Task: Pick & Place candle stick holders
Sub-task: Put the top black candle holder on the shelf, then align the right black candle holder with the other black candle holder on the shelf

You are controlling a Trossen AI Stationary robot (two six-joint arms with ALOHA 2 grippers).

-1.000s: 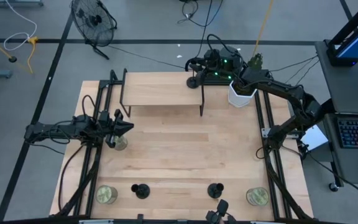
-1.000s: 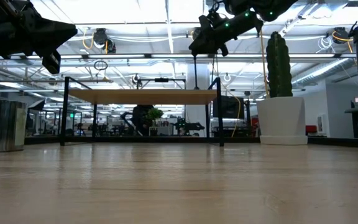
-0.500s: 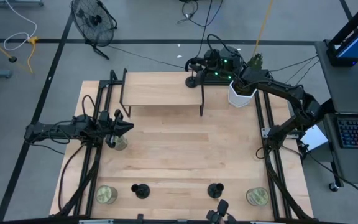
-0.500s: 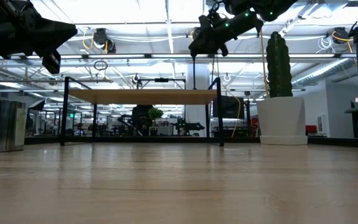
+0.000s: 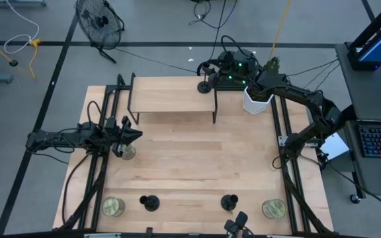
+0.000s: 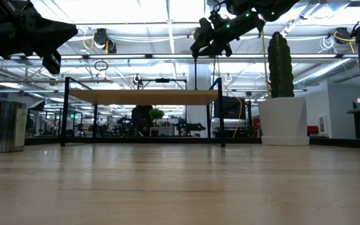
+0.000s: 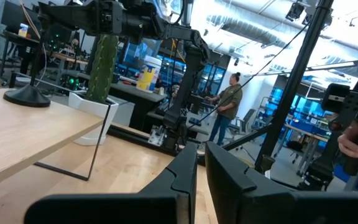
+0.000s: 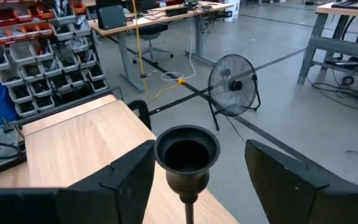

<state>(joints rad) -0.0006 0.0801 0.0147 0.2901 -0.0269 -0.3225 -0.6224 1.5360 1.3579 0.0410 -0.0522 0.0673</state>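
One black candle stick holder [image 5: 206,86] stands by its round base on the raised wooden shelf [image 5: 170,94], at its far right corner. It also shows in the left wrist view [image 7: 27,96]. My right gripper [image 8: 194,163] is open, with a finger on each side of the holder's cup top [image 8: 187,151] and a gap on both sides. Two more holders [image 5: 150,202] [image 5: 229,201] stand on the table near its front edge. My left gripper [image 5: 132,135] is shut and empty, held above the table's left side.
Greenish jar candles stand at the front left [image 5: 114,207], at the front right [image 5: 274,209] and under my left gripper [image 5: 128,152]. A cactus in a white pot [image 5: 256,99] stands just right of the shelf. Bare wood lies in the table's middle [image 5: 197,158].
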